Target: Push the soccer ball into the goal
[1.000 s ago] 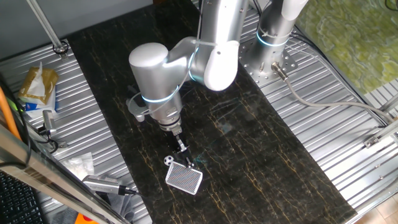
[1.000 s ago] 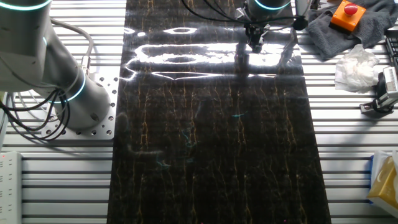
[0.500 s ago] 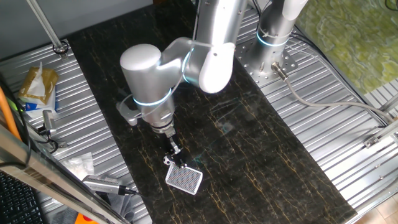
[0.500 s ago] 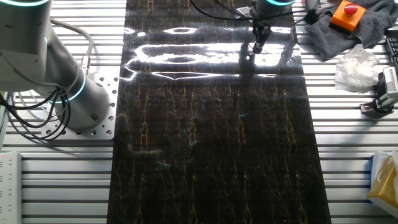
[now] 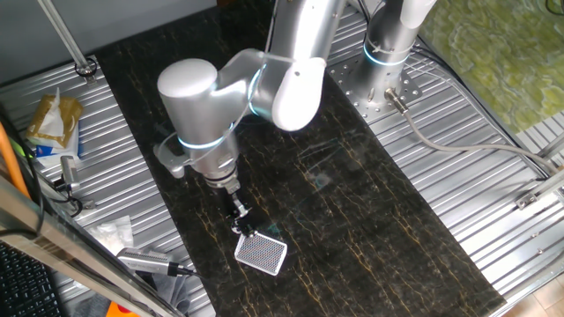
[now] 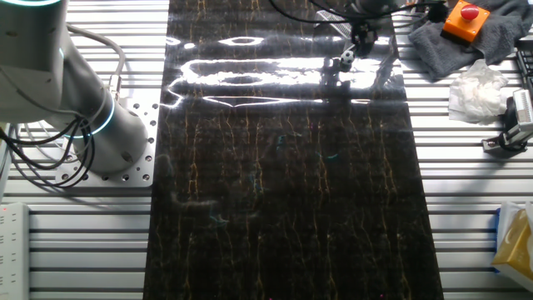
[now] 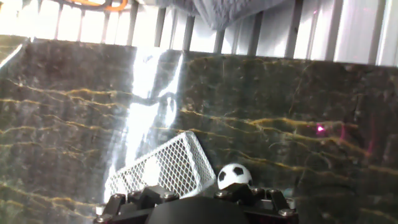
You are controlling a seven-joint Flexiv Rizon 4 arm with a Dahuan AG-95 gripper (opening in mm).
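1. Soccer ball (image 7: 234,176) sits low centre of hand view, just ahead of gripper (image 7: 193,198).
2. Goal (image 7: 160,168) lies immediately to the ball's left in frame; its opening's facing unclear.
3. The jaws are open.

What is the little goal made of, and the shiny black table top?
The small white-rimmed mesh goal looks like a white plastic or wire frame with fine net: its grid of tiny holes shows. The glossy black slab with gold veins looks like polished stone or a marble-look sheet: it mirrors the light.
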